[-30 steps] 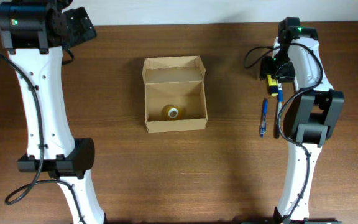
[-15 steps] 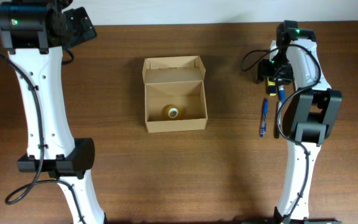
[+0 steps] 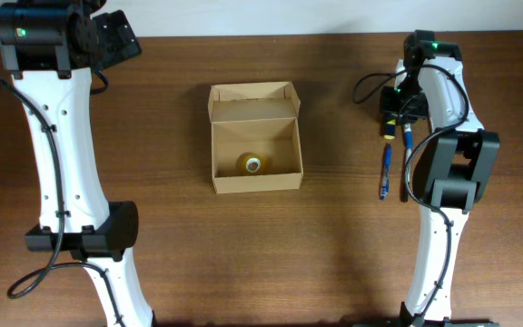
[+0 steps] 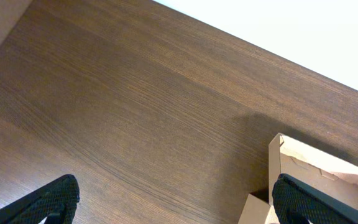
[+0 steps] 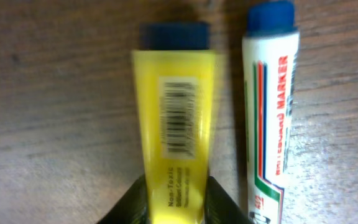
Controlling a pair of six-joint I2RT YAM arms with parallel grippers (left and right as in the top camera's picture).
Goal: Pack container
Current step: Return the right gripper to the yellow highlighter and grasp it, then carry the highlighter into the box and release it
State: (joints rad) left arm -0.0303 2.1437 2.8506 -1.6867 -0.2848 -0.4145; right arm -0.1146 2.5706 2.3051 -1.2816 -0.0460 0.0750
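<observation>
The worktop [image 3: 271, 263] carries everything. The left arm [image 3: 57, 136] stands far-left, its jaws fully spread and empty. The container [image 3: 256, 181] sits centre, flap back, well apart from the right arm [image 3: 443, 173]. The right jaws look clamped on the yellow marker [image 5: 174, 118], just beside a white marker [image 5: 269, 112]. I judge this a pickup: I should lift straight, spare the neighbour, and clear the container's wall before releasing inside.

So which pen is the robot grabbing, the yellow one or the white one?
The yellow pen with the barcode and dark blue cap. The right arm's fingers press against both its sides, while the white marker lies beside it, untouched.
</observation>
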